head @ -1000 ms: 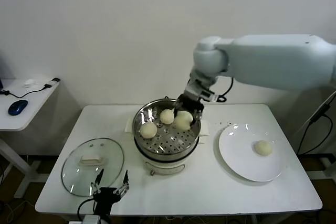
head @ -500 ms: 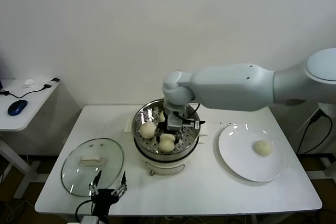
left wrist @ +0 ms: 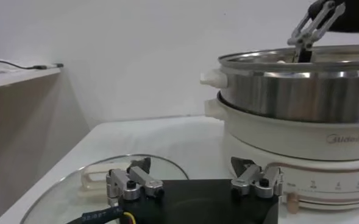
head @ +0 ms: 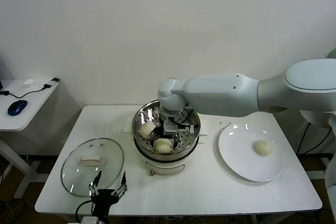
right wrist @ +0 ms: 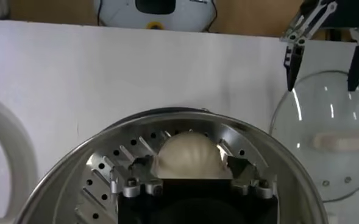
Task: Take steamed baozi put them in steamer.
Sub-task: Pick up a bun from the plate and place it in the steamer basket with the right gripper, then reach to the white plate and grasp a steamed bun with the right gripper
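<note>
The steamer (head: 140, 141), a shiny steel pot on a cream-white base, stands mid-table. My right gripper (head: 169, 131) reaches down into it, open around a steamed baozi (head: 163, 145) that sits low at the near side of the perforated tray (right wrist: 103, 170). In the right wrist view the fingers (right wrist: 139, 167) stand on both sides of this bun (right wrist: 189, 155). Another baozi (head: 147, 128) lies on the tray's left side. One baozi (head: 263, 148) lies on the white plate (head: 236, 156). A further bun is hidden behind the arm. My left gripper (head: 109, 187) is open and empty at the front edge.
A round glass lid (head: 79, 174) with a white handle lies flat at the front left, just behind my left gripper (left wrist: 194, 178). The steamer (left wrist: 289, 97) rises close to its right. A side desk with a blue mouse (head: 17, 107) stands off to the left.
My right gripper has carried the baozi from the steamer's far right rim across to the near side of the tray and lowered it. The left arm has not moved.
</note>
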Tool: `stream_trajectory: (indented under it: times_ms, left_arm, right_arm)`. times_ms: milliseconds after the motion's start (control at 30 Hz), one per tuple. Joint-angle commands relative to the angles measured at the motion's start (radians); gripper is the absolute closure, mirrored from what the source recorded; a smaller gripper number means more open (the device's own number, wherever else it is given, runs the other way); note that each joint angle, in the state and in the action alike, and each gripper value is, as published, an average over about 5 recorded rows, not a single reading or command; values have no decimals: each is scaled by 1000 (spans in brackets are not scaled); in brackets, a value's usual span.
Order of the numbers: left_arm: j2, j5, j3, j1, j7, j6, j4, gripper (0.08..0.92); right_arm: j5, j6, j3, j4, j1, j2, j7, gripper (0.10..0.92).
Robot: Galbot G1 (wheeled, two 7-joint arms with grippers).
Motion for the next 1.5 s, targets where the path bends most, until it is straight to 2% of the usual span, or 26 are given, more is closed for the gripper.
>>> stream_trajectory:
  times_ms: [33,167,267,333,533,733,1033,1500]
  left_arm:
    - [1,4,6,3,1,-1,-5,177]
    - [1,6,12,5,1,-3,-8,177]
    - [3,6,12,5,1,-5,-8,177]
    - [4,5,11,4,1,-5,-8,177]
    - [4,4,16,-7,6,-2,-9,177]
    - [-1,11,20,-7,12,2,0,177]
    - [-2,17,8,0,15,2,8,177]
    - [-6,14,-7,17,14,-4,10,177]
  right_arm:
    - [140,-8,-11,-25,138,-70,-79,203]
    - [304,-58,-64,-90,244,-200,-110,203]
    - [451,-174,-161,-137,341,-320,-153,202]
    - [492,-268,-231,-167,393,-402,-164,203]
    - [423,-426,-338,-205,365,-642,-151,202]
    - [304,-488,-141,-258,56,-788,-112,203]
    - [209,-495,174,-353,-321,-795,-79,203]
    - [129,-471,344,-503,-508,-643,-63,202]
